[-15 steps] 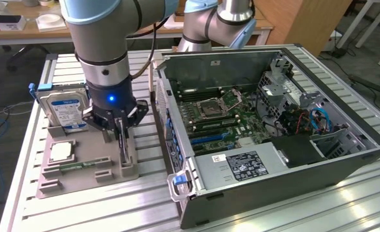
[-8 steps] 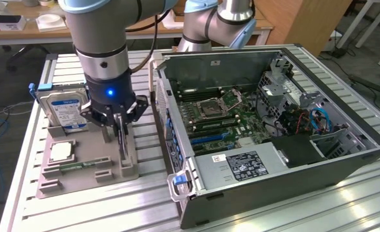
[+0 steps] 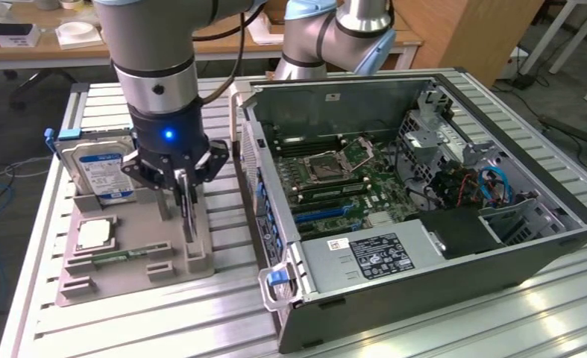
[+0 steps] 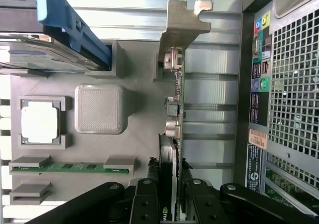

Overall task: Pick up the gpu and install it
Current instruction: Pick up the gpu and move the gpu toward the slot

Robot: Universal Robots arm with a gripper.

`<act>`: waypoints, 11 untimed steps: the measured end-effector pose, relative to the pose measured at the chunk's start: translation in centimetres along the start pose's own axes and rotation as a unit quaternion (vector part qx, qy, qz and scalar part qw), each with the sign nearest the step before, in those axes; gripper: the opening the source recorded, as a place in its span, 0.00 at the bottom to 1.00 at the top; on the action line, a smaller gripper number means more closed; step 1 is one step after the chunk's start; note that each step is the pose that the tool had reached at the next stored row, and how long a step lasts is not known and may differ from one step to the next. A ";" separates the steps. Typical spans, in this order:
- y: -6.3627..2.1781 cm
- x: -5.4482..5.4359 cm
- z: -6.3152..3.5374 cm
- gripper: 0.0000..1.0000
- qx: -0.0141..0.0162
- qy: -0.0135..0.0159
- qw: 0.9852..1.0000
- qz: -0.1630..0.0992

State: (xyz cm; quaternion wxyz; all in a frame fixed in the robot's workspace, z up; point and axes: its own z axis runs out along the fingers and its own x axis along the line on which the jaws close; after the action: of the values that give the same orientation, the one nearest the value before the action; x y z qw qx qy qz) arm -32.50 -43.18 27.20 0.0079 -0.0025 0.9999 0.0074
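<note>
My hand: my gripper hangs straight down over the gpu. The jaws are drawn in partway, one black finger against each flat face of the card, so I have it clamped between them.
Gpu, shape: a thin flat card standing on edge, so from my wrist it reads as a narrow strip.
Gpu, colour: a green board edge with a dark, bulkier body on one face near my fingers, and small silver parts along its length.
Gpu, end piece: a bent bare-metal bracket at the end farthest from my grip.
Gpu, place: upright at the slotted block of the grey holder, on the holder's side nearest the computer case. Whether its lower edge sits in the slot or just above it I cannot tell.
Neighbours on the holder: the hard drive standing on edge, the square processor lying flat, and the green memory stick, all apart from the card.
Case: open, lying on the slatted table, on the exterior view's right of the holder.
</note>
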 end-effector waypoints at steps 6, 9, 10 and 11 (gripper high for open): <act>0.01 0.0 -0.96 0.27 0.000 0.000 1.000 0.000; 0.02 0.0 -1.48 0.27 0.000 0.000 1.000 0.000; 0.02 0.0 -1.67 0.27 0.000 0.000 1.000 0.000; 0.03 0.0 -1.84 0.27 0.000 0.000 1.000 0.000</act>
State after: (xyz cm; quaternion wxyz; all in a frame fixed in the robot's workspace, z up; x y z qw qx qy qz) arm -32.50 -43.17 29.04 0.0079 -0.0025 0.9999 0.0073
